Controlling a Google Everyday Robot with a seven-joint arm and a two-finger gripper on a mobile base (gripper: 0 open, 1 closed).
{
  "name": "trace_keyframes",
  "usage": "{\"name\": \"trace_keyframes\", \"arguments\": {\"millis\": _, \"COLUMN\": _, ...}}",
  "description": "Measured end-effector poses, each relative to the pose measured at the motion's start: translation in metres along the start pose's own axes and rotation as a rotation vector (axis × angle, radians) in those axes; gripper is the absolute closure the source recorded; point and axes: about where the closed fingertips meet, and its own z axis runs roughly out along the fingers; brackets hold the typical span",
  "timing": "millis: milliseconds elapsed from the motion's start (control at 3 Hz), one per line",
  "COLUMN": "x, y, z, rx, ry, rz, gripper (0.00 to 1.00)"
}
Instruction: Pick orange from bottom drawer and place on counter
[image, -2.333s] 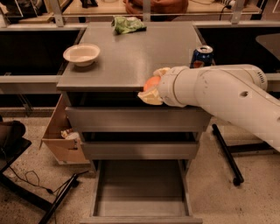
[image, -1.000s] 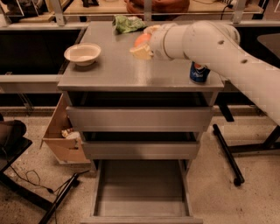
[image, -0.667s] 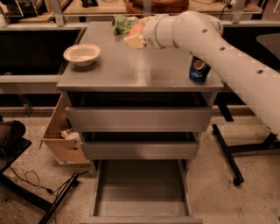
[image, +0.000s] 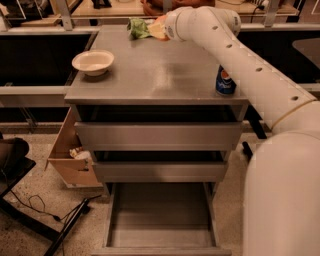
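Note:
My gripper (image: 158, 30) is at the far back edge of the counter (image: 155, 72), next to a green bag. It is shut on the orange (image: 160, 21), of which only a small orange patch shows between the pale fingers. It holds the orange well above the counter top. The white arm reaches in from the right across the counter. The bottom drawer (image: 160, 217) is pulled fully open at the foot of the cabinet, and its grey inside shows nothing in it. The two shallower drawers above it are slightly open.
A cream bowl (image: 93, 62) sits at the counter's left. A blue soda can (image: 225, 81) stands at the right edge, partly behind the arm. A green bag (image: 137, 27) lies at the back. A cardboard box (image: 67, 155) and cables lie on the floor at the left.
The gripper carried the orange from the counter's front edge up and across to the far back, beside the green bag. The drawers, bowl and can have not moved.

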Motion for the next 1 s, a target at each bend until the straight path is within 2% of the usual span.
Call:
{"name": "trace_keyframes", "arguments": {"millis": 333, "x": 0.024, "y": -0.002, "z": 0.033, "rx": 0.02, "ry": 0.05, "rz": 0.088, "gripper": 1.0}}
{"name": "trace_keyframes", "arguments": {"millis": 667, "x": 0.043, "y": 0.012, "z": 0.058, "rx": 0.033, "ry": 0.13, "rz": 0.105, "gripper": 1.0}}
{"name": "trace_keyframes", "arguments": {"millis": 1000, "x": 0.061, "y": 0.03, "z": 0.076, "rx": 0.036, "ry": 0.216, "rz": 0.094, "gripper": 0.96}}
